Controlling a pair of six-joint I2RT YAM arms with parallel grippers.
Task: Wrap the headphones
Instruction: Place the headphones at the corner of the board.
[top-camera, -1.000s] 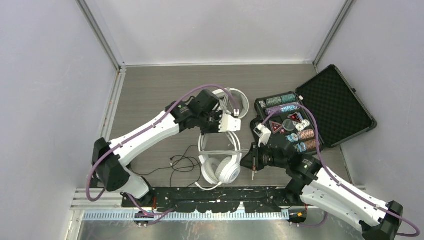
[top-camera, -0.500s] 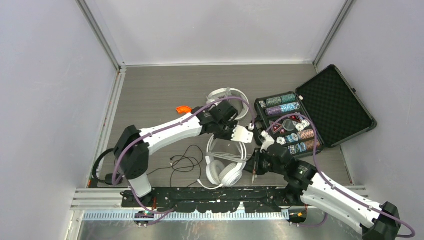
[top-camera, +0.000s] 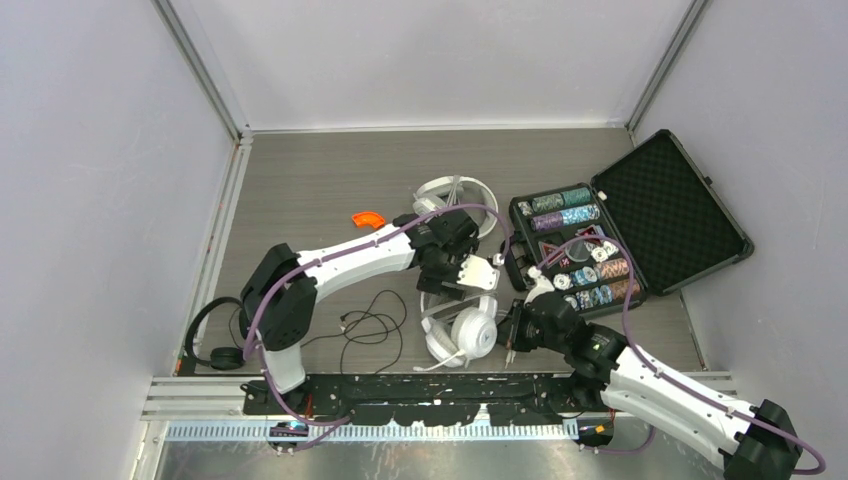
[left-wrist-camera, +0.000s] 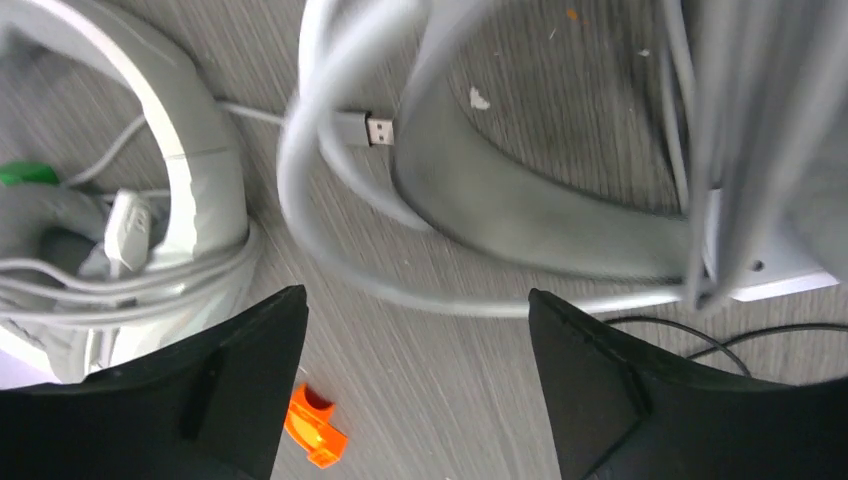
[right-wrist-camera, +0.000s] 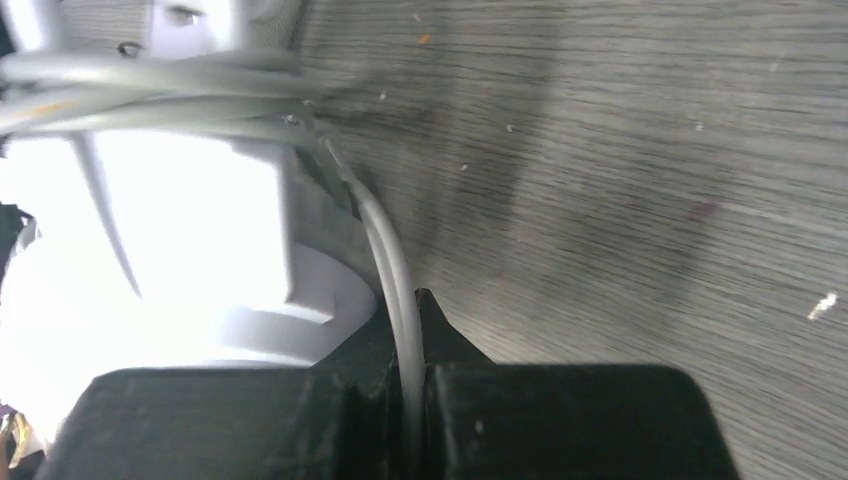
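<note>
**Left arm has let go of the cord; wrap part done, not secured.**

The white headphones (top-camera: 460, 328) lie just beside the near corner of the open chip case (top-camera: 640, 225), and sit closer to that corner than a second ago. Their white cord (right-wrist-camera: 395, 260) crosses the headband in several turns. The left fingers (left-wrist-camera: 415, 300), nearly shut a moment ago, now stand wide and empty over the band, with the USB plug (left-wrist-camera: 365, 128) lying loose below them. The right fingers (right-wrist-camera: 410, 335) are pinched tight on the cord beside a cup. Judgement: one turn has been laid and the loose tail still needs tucking. A second white pair (top-camera: 455, 195) lies beyond, and the black pair (top-camera: 215, 340) lies well away from the case. The tabletop (top-camera: 320, 170) is grey wood-grain with small specks on it, and plain pale walls (top-camera: 430, 60) enclose it.
</note>
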